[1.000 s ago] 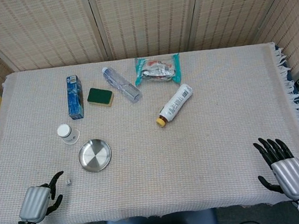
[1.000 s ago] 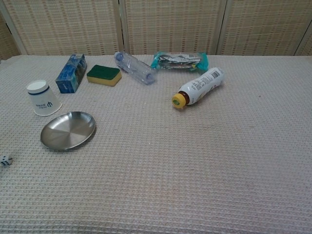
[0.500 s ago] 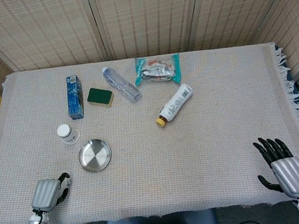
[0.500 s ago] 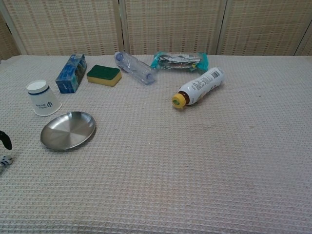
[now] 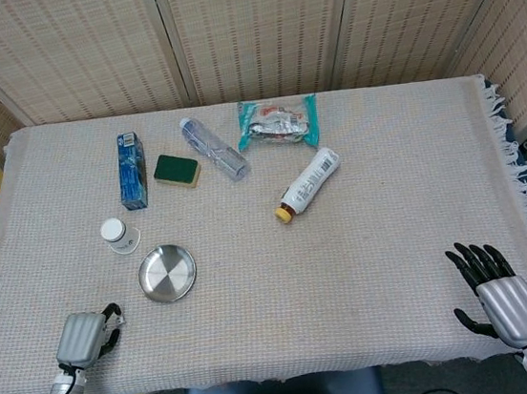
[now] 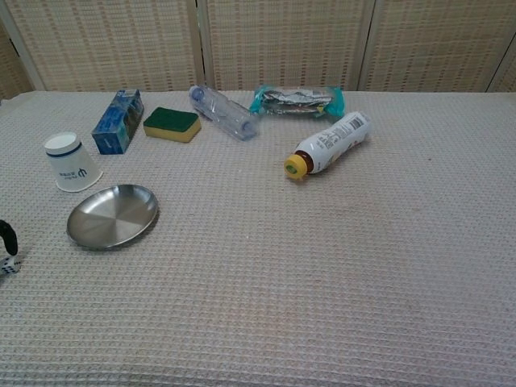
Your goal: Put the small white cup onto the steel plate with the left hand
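The small white cup (image 5: 118,235) stands upside down at the left of the table, also in the chest view (image 6: 71,164). The steel plate (image 5: 167,273) lies bare just in front and to the right of it (image 6: 112,215). My left hand (image 5: 86,336) rests near the front left edge, well short of the cup, holding nothing. Only one dark fingertip (image 6: 8,236) of it shows in the chest view. At the front right corner, my right hand (image 5: 500,298) hovers with its fingers spread and empty.
A small die (image 6: 10,264) lies by the left fingertip. At the back are a blue carton (image 5: 131,169), a green sponge (image 5: 177,170), a clear bottle (image 5: 213,148) and a teal packet (image 5: 277,122). A white bottle with a yellow cap (image 5: 309,184) lies mid-table.
My left hand has slid forward and to the right towards the plate, and its fingers have drawn closer together over the die. The right hand has stayed put.
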### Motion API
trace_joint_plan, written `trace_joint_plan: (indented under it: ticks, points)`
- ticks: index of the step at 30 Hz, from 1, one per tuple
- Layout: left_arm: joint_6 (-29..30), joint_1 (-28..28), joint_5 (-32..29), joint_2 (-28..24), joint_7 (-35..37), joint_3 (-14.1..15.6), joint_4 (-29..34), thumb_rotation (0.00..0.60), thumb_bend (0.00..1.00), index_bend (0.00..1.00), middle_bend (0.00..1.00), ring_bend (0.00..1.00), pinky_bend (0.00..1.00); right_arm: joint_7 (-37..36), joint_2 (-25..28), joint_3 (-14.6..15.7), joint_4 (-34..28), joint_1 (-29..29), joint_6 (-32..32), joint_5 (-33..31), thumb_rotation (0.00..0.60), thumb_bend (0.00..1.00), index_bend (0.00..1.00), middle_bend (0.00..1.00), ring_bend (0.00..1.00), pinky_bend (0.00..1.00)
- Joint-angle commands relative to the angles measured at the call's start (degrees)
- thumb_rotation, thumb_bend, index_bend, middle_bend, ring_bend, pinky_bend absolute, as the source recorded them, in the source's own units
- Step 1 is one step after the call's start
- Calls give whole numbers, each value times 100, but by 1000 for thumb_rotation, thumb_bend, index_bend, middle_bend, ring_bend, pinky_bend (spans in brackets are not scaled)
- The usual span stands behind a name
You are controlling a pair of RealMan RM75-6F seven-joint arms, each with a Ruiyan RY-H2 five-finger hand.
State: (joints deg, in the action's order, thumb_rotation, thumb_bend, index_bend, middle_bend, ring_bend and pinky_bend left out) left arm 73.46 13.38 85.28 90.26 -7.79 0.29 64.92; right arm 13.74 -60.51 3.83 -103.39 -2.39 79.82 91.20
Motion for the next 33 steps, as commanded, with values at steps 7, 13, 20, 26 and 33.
trace_joint_plan:
  ticks: [7, 13, 20, 26, 33]
  points:
    - [-133, 58, -88, 84, 15, -38, -86, 600, 360, 455, 1000, 1000, 1000, 15, -3, -7, -2, -4, -14, -31, 531, 202, 0, 0, 0, 0]
    - [-134, 74, -115, 129, 47, -64, -147, 600, 361, 518, 1000, 1000, 1000, 18, -3, -14, 4, -6, -16, -47, 532, 202, 0, 0, 0, 0]
    - [23, 66, -52, 111, 158, -89, -117, 600, 358, 554, 1000, 1000, 1000, 40, -16, -15, 4, -14, -41, -71, 531, 202, 0, 0, 0, 0]
    - [131, 175, 29, 6, 192, -204, 129, 600, 359, 553, 1000, 1000, 1000, 58, -25, -8, 2, -16, -52, -74, 530, 202, 0, 0, 0, 0]
    - [-290, 804, 42, 73, -111, -580, 490, 600, 358, 554, 1000, 1000, 1000, 76, -45, -33, 16, -43, -104, -142, 530, 202, 0, 0, 0, 0]
